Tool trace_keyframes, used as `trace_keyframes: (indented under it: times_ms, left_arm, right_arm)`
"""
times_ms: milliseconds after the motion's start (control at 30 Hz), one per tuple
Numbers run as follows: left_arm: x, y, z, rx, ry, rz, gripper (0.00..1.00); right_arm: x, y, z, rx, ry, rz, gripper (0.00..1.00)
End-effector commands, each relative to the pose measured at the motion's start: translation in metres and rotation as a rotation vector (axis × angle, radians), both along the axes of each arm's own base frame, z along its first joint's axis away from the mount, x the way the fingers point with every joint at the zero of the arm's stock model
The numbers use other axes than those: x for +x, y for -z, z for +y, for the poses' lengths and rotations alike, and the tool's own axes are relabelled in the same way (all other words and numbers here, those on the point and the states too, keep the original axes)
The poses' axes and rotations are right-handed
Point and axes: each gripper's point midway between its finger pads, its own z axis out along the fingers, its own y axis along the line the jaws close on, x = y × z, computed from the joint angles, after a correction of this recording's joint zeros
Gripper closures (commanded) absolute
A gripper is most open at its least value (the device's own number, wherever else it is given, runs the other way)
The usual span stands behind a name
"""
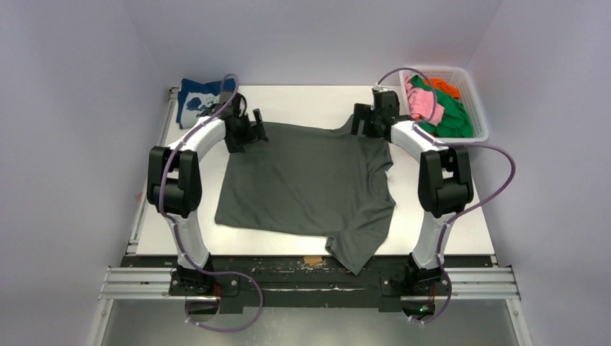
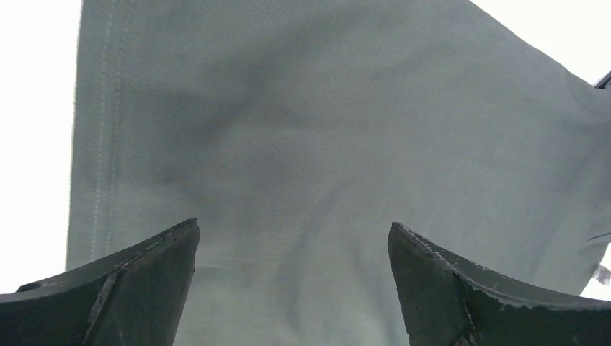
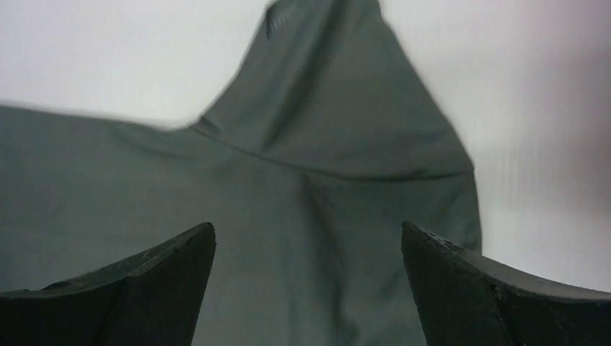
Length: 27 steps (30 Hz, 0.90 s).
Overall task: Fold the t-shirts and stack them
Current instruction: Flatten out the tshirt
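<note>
Top external: arms arched; left pincer point(image 1: 248, 137), right pincer point(image 1: 363, 124) gape over t-shirt point(image 1: 306, 184)

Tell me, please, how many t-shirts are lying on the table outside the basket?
2. The dark grey t-shirt lies spread mid-table; the navy blue t-shirt sits folded at the far left corner. Others are bundled in the white basket, uncounted.

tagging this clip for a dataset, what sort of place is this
Likely a robotics lab cell: plain walls enclose a white table, and the left arm and right arm are mounted on a metal rail at its near edge.
</note>
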Motion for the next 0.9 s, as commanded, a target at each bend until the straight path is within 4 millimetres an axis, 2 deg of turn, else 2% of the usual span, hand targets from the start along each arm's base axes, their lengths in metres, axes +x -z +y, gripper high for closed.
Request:
trace_keyframes:
  times_ms: [0, 133, 233, 333, 533, 700, 867]
  left_arm:
    - [0.015, -0.002, -0.018, -0.101, -0.009, -0.029, 0.0]
    - [0.037, 0.017, -0.02, -0.112, -0.045, -0.011, 0.0]
    - [0.05, 0.027, -0.022, -0.121, -0.07, 0.011, 0.0]
    - [0.063, 0.036, -0.019, -0.122, -0.122, 0.028, 0.0]
    - [0.087, 0.043, -0.02, -0.187, -0.176, 0.064, 0.0]
    - [0.106, 0.045, -0.019, -0.235, -0.211, 0.07, 0.0]
    - [0.129, 0.045, -0.02, -0.269, -0.221, 0.055, 0.0]
  right_arm:
    - [-0.02, 0.037, 0.014, 0.105, 0.018, 0.14, 0.01]
    - [-0.005, 0.05, 0.014, 0.113, 0.056, 0.138, 0.01]
    - [0.009, 0.056, 0.006, 0.112, 0.1, 0.129, 0.01]
    - [0.023, 0.062, 0.003, 0.184, 0.112, 0.124, 0.01]
    - [0.054, 0.074, 0.005, 0.313, 0.107, 0.133, 0.01]
    - [0.082, 0.085, 0.002, 0.313, 0.121, 0.135, 0.01]
    - [0.111, 0.077, -0.001, 0.316, 0.132, 0.084, 0.01]
